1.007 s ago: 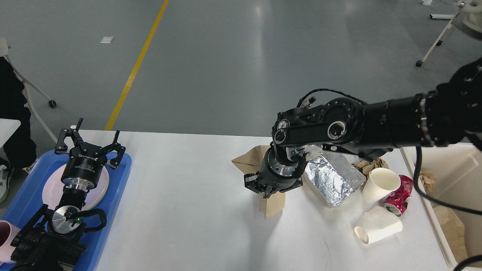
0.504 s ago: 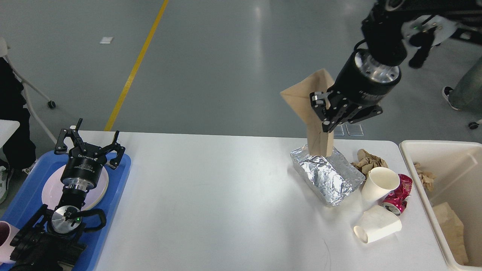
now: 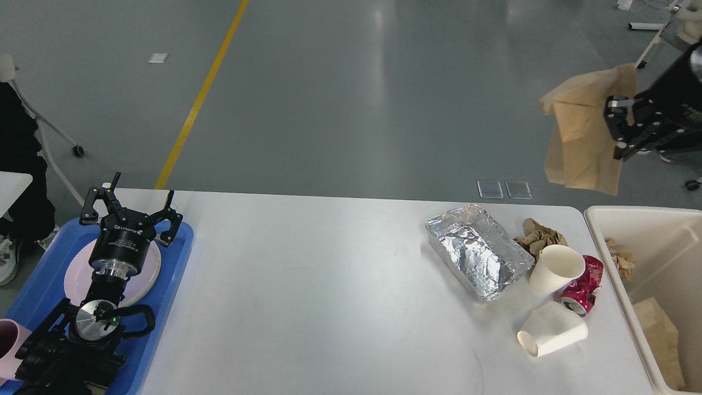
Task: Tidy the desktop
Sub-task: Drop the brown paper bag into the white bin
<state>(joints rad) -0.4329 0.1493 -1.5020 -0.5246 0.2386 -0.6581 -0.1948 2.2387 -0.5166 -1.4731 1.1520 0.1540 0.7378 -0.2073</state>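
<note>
The white desktop fills the lower half of the head view. At the upper right my right gripper is shut on a brown paper bag, which hangs in the air beyond the table's far right corner, above the back of the cream bin. My left gripper stands open over the blue tray at the left, with nothing between its fingers. On the right part of the desktop lie a foil-wrapped block, crumpled brown paper, an upright paper cup, a crushed red can and a tipped paper cup.
A pale plate sits in the tray under my left wrist, and a pink cup shows at the left edge. The bin holds brown paper scraps. Grey floor with a yellow line lies beyond the table.
My right gripper has lifted the brown paper bag off the desktop and carried it up and to the right, from beside the foil block to above the bin. The left arm has not moved.
</note>
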